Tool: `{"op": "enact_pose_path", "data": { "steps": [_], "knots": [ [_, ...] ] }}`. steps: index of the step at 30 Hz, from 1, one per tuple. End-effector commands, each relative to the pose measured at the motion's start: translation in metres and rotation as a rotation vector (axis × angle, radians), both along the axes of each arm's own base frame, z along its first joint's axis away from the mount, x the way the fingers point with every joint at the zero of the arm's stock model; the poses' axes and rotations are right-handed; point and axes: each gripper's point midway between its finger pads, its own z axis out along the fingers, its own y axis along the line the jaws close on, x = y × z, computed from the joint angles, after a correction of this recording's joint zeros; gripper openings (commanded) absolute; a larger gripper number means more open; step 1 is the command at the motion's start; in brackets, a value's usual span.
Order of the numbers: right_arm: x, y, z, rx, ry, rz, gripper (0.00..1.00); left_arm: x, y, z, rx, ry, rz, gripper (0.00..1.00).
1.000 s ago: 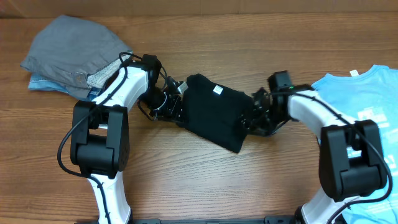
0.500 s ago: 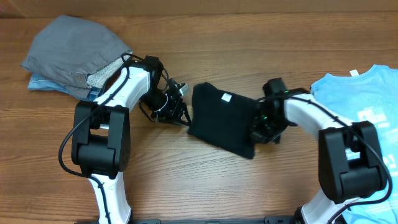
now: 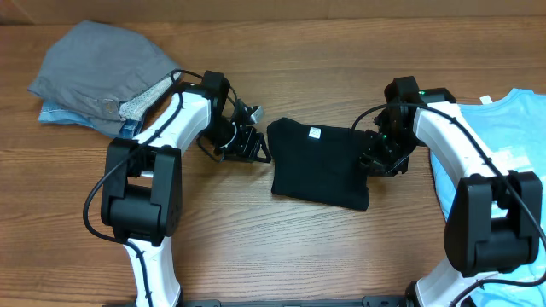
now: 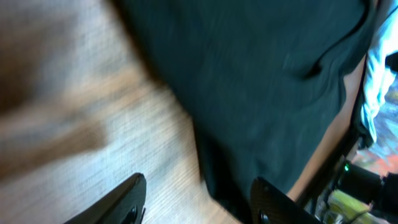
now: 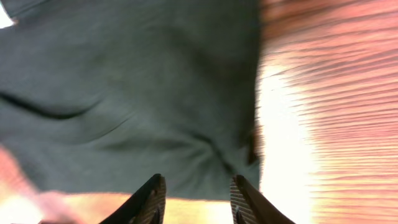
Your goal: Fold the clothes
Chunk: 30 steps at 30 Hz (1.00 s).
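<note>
The black T-shirt [image 3: 320,166] lies folded into a compact rectangle at the table's middle, its white neck label [image 3: 313,132] facing up. My left gripper [image 3: 254,147] sits just off its left edge, open; in the left wrist view the black T-shirt [image 4: 261,74] fills the upper right, and its edge reaches between the spread fingers [image 4: 127,199] of the left gripper [image 4: 199,202]. My right gripper [image 3: 374,159] is at the right edge, open. The right wrist view shows the black T-shirt [image 5: 130,93] just ahead of the right gripper [image 5: 198,202]. A light blue T-shirt [image 3: 499,128] lies far right.
A heap of grey clothing [image 3: 102,68] over something light blue [image 3: 60,113] sits at the back left, behind my left arm. Bare wooden table [image 3: 290,247] stretches along the front between the two arm bases.
The black T-shirt slid to the right and turned square to the table. The left gripper has opened wider and the right one has closed partway; the right arm rose toward the back.
</note>
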Motion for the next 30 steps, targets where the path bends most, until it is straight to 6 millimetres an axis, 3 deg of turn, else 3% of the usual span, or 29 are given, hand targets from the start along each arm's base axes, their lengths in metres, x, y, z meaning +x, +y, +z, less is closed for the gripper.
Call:
{"op": "enact_pose_path", "data": {
  "steps": [1, 4, 8, 11, 12, 14, 16, 21, 23, 26, 30],
  "knots": [
    [0.002, 0.03, 0.028, 0.174, -0.053, 0.047, 0.42, 0.018, -0.015, 0.005, -0.037, -0.062, 0.025, 0.61],
    [-0.006, 0.041, 0.026, 0.196, -0.029, 0.067, 0.42, 0.04, -0.017, 0.001, -0.001, -0.149, 0.053, 0.65],
    [-0.019, 0.064, 0.02, 0.227, -0.014, 0.124, 0.42, 0.062, -0.022, 0.002, 0.014, -0.25, 0.077, 0.63],
    [-0.022, 0.075, 0.004, 0.189, -0.015, 0.105, 0.41, 0.074, -0.032, 0.006, -0.007, -0.319, 0.067, 0.51],
    [-0.022, 0.077, 0.0, 0.179, -0.016, 0.095, 0.41, 0.077, -0.035, 0.005, -0.006, -0.336, 0.065, 0.43],
    [-0.023, 0.081, -0.005, 0.173, -0.018, 0.08, 0.41, 0.08, -0.037, 0.002, 0.009, -0.35, 0.07, 0.18],
    [-0.022, 0.081, -0.009, 0.162, -0.026, 0.077, 0.4, 0.084, -0.038, -0.001, 0.015, -0.367, 0.07, 0.04],
    [-0.018, 0.074, -0.013, 0.117, -0.045, 0.076, 0.4, 0.103, -0.041, 0.015, -0.049, -0.406, 0.128, 0.04],
    [-0.014, 0.073, -0.013, 0.115, -0.067, 0.087, 0.45, 0.107, -0.037, 0.024, -0.08, -0.389, 0.145, 0.16],
    [-0.011, 0.071, -0.016, 0.092, -0.082, 0.089, 0.49, 0.105, -0.02, 0.039, -0.094, -0.307, 0.178, 0.63],
    [-0.009, 0.07, -0.025, 0.078, -0.099, 0.073, 0.5, 0.081, 0.007, 0.04, -0.048, -0.135, 0.209, 0.8]
  ]
}}
